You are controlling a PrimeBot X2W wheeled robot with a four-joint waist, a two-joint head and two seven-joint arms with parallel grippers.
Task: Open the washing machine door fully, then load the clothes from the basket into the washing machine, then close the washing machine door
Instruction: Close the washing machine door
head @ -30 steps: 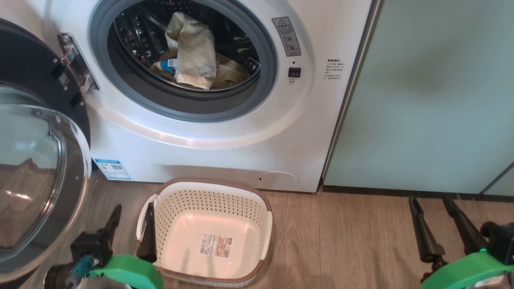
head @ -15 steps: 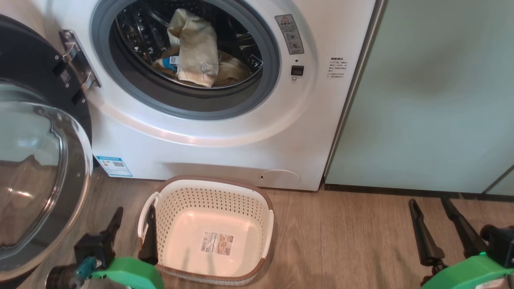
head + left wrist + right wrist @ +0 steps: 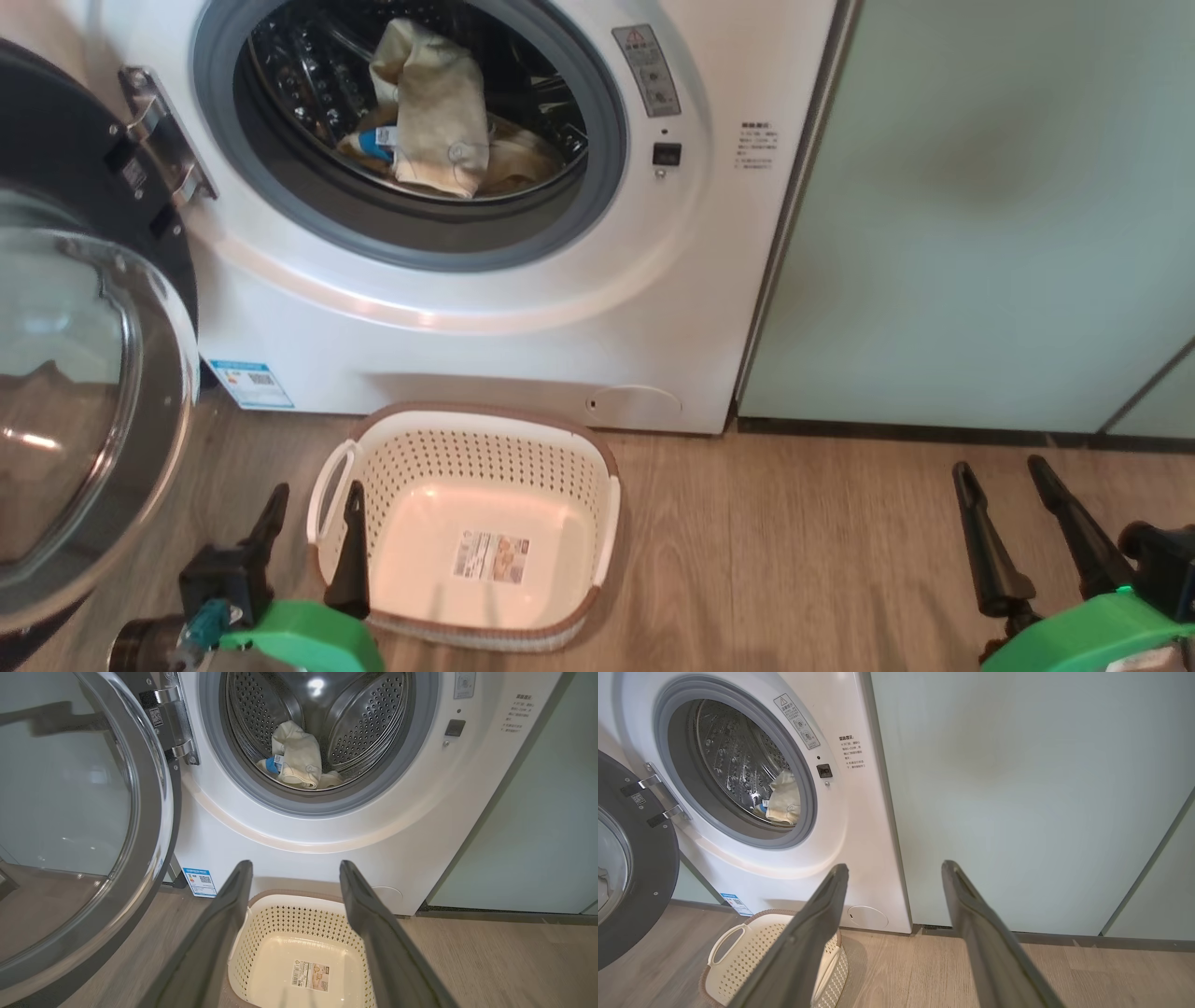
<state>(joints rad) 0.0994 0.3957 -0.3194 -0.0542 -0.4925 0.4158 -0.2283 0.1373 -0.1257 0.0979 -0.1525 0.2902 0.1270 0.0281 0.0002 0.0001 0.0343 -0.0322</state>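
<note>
The door stands swung wide at the washer's left, glass bowl facing outward. The clothes, pale yellow with 1 blue bit, lie heaped inside the drum, the top piece's long axis running up the head view. The basket sits mouth-up just before the washer. The left gripper by the basket's left handle and the right gripper, well apart, both have jaws spread, gripping nothing.

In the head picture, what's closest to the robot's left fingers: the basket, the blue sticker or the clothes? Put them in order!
From the left fingers:
1. Basket, right beside them on the floor.
2. Sticker, low on the machine's left corner.
3. Clothes, up inside the drum.
</note>
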